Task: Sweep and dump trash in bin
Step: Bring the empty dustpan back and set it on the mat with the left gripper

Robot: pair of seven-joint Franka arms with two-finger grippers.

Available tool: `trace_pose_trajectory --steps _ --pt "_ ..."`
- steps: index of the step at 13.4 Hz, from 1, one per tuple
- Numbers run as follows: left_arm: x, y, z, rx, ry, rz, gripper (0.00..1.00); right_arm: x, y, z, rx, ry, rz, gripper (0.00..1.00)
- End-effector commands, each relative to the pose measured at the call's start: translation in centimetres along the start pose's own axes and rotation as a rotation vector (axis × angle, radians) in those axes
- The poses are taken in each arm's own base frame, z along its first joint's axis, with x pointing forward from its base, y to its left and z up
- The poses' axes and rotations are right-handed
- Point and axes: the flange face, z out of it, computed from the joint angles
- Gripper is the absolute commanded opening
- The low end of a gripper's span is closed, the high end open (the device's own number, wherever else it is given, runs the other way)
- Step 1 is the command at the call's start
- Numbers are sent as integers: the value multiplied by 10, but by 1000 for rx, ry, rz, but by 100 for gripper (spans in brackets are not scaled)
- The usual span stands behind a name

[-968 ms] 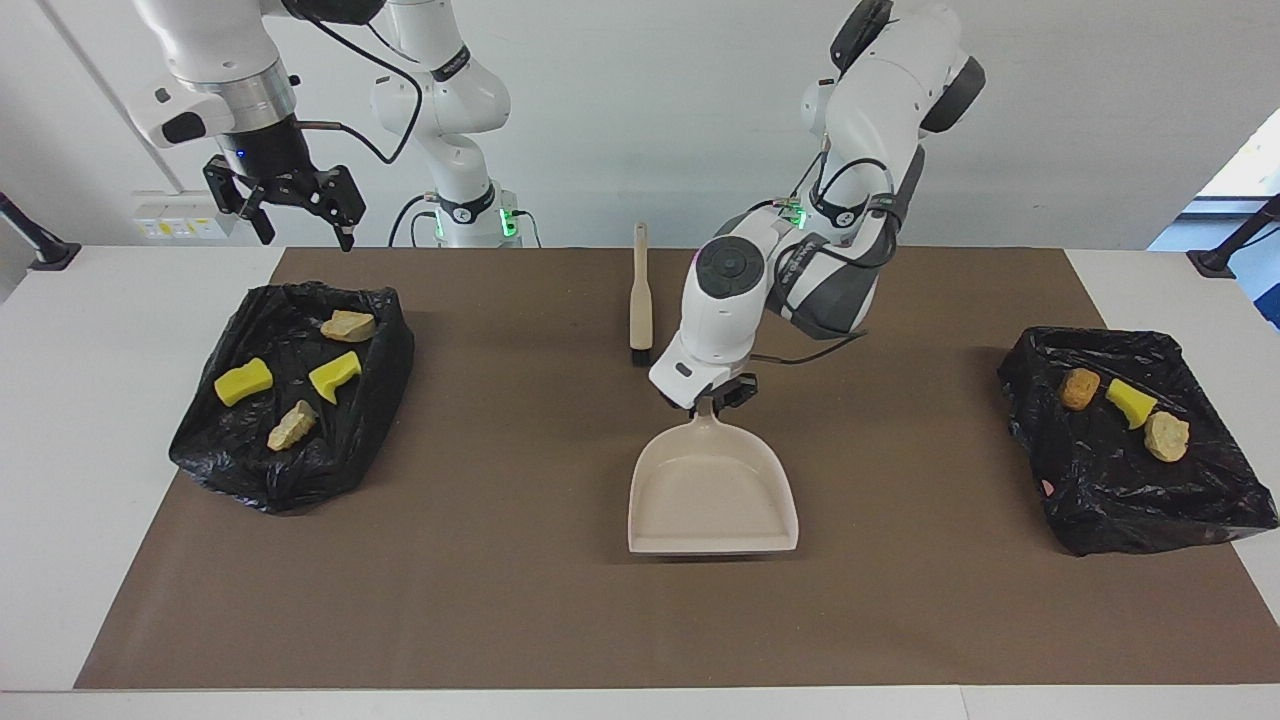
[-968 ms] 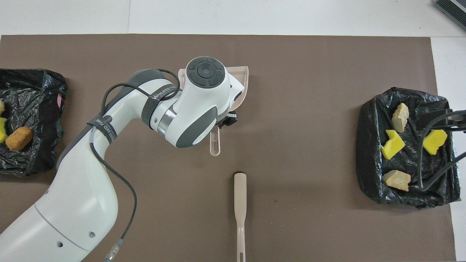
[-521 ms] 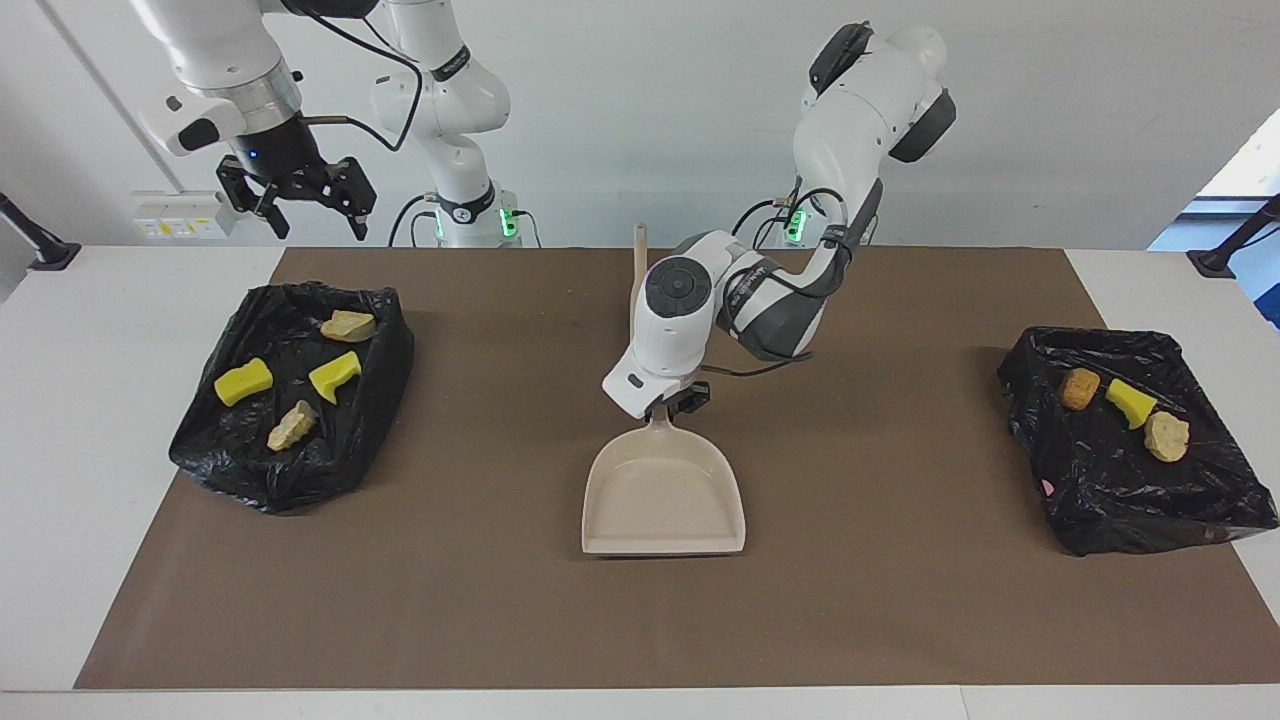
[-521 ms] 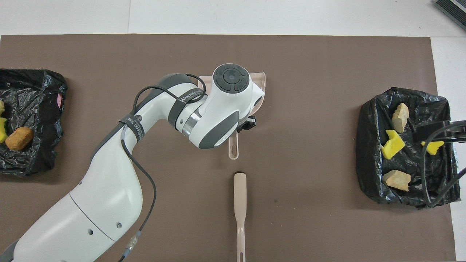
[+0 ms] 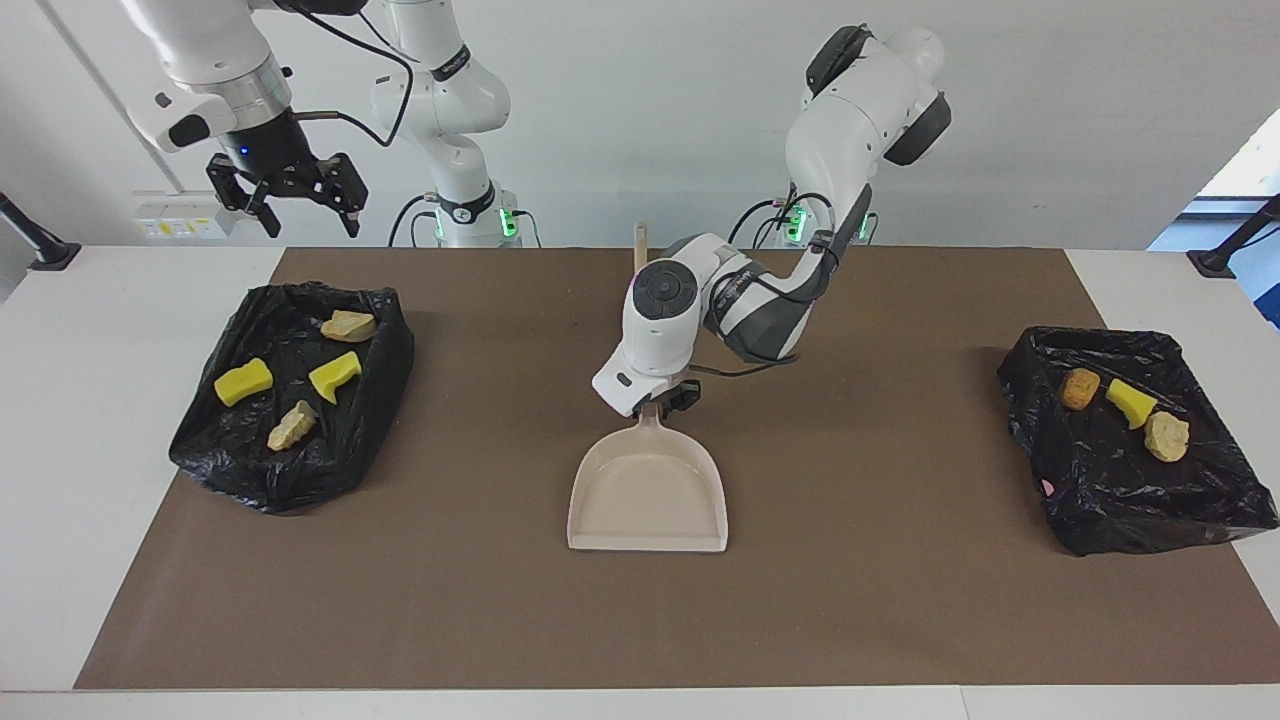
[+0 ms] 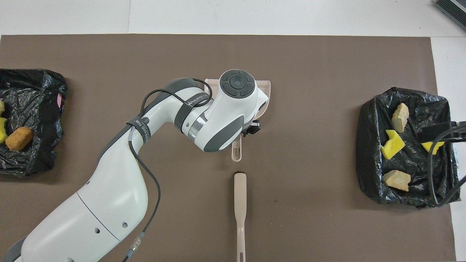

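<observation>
Seven scraps (image 5: 336, 376) already lie in the two black-lined bins (image 5: 250, 470). The left end effector (image 5: 660, 401), opening, is letting go of the dustpan (image 5: 648, 495) handle on the worktop (image 5: 880, 620); the right end effector (image 5: 290, 200), spread apart, waits above one bin.

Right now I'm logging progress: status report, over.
Left gripper on beige plastic dustpan handle, mid-mat. Right gripper open above bag. Yellow and beige foam scraps all in black bag-lined bins. Nothing obstructing.
</observation>
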Motion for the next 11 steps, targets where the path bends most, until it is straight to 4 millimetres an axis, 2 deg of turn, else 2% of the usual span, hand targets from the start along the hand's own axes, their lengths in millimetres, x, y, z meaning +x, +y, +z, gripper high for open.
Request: trace_pose_trajectory --steps 1,3,6,9,10,11 --pt "-2 1 -1 14 2 -9 100 -3 1 -3 17 18 -21 100" --pt "-3 -1 -12 14 21 -8 100 -3 1 -3 17 16 -21 100" --pt "-13 -15 -58 16 72 -13 100 -3 -1 -3 17 16 -24 100" --pt "-22 -50 -97 65 101 -48 100 -3 0 -3 17 16 -22 100" --pt "-25 -60 -100 95 89 -59 100 -3 -1 -3 17 16 -24 100" --pt "-22 -79 -109 128 92 -91 100 -3 0 -3 17 16 -22 100"
